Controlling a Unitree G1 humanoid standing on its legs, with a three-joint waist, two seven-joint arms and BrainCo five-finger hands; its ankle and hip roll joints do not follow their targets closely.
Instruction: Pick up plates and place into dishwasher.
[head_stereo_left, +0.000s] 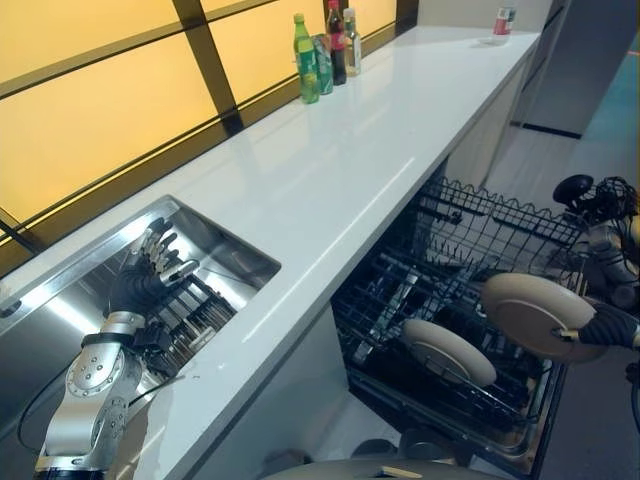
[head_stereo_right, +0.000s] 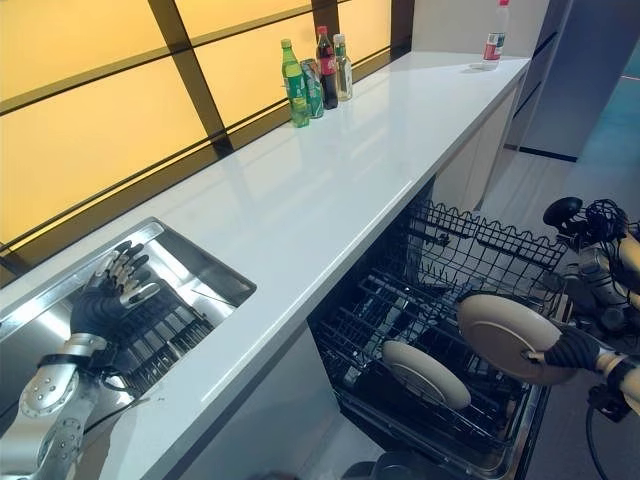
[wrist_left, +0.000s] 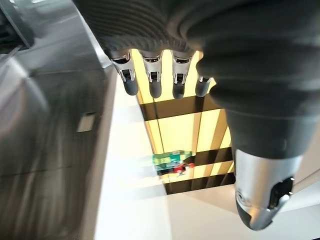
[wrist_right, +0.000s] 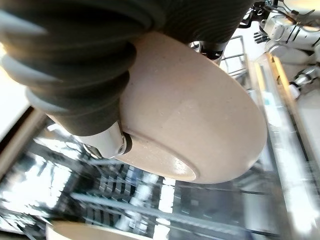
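Note:
My right hand (head_stereo_right: 572, 350) is shut on a beige plate (head_stereo_left: 538, 316), thumb pinching its rim (wrist_right: 200, 115). It holds the plate tilted over the right side of the open dishwasher's pulled-out black wire rack (head_stereo_left: 480, 228). A second beige plate (head_stereo_left: 449, 351) stands on edge in that rack, left of and below the held one. My left hand (head_stereo_left: 150, 276) is open inside the steel sink (head_stereo_left: 60, 300) at the counter's left end, fingers (wrist_left: 155, 75) straight and holding nothing, above a dark slatted insert (head_stereo_left: 195, 325).
The long white counter (head_stereo_left: 350, 170) runs between the sink and the dishwasher. Several bottles (head_stereo_left: 325, 50) stand at its back by the yellow panelled wall, and one more (head_stereo_left: 503, 22) at the far end. A pale curved rim (head_stereo_left: 350, 468) shows at the bottom edge. Dark cabled equipment (head_stereo_left: 598, 200) stands right of the rack.

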